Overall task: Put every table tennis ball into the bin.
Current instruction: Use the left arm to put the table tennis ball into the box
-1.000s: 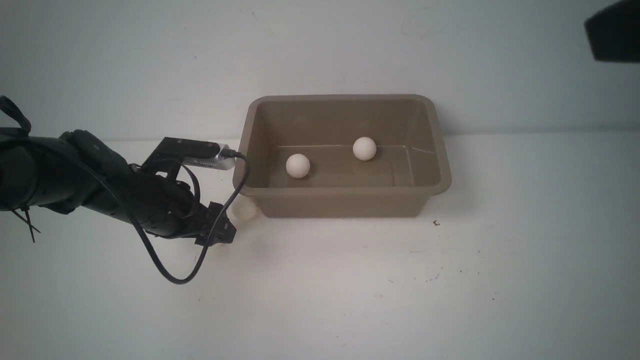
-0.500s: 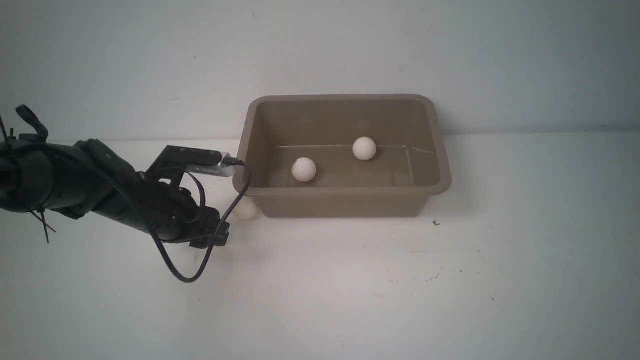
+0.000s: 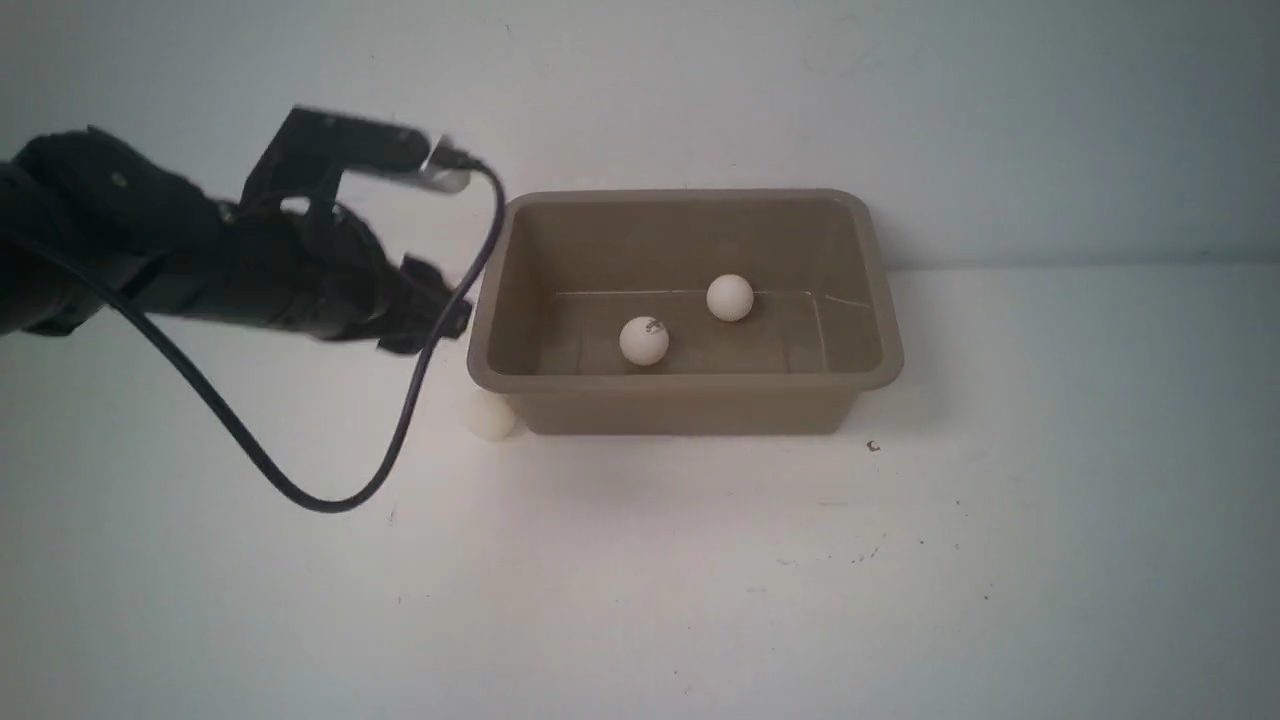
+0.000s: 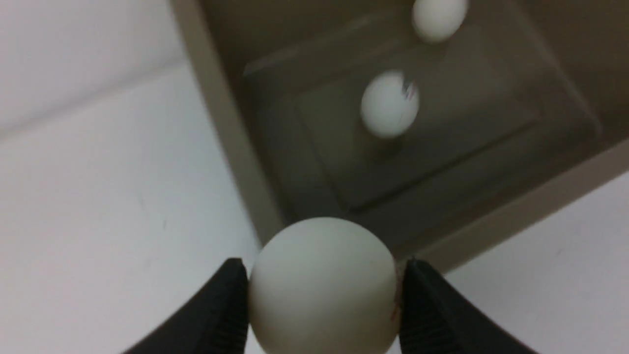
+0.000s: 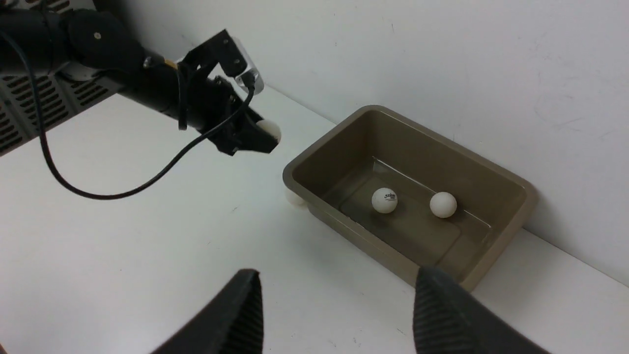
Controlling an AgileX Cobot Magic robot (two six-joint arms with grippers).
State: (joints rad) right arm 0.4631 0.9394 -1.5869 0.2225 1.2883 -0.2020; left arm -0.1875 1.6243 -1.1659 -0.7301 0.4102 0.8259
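Left end effector (image 4: pixel 324 295): clamped on smooth white ball (image 4: pixel 324 290). Right end effector (image 5: pixel 339 300): fingers apart. Printed white ball (image 5: pixel 385 200) in brown plastic bin (image 5: pixel 373 233); lettering too small to read.

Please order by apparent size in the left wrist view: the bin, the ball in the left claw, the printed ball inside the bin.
1. Bin
2. Ball in left claw
3. Printed ball

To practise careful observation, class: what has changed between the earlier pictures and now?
The left gripper rose. In the bin, one ball rolled right. The other ball inside and the one outside stayed put.
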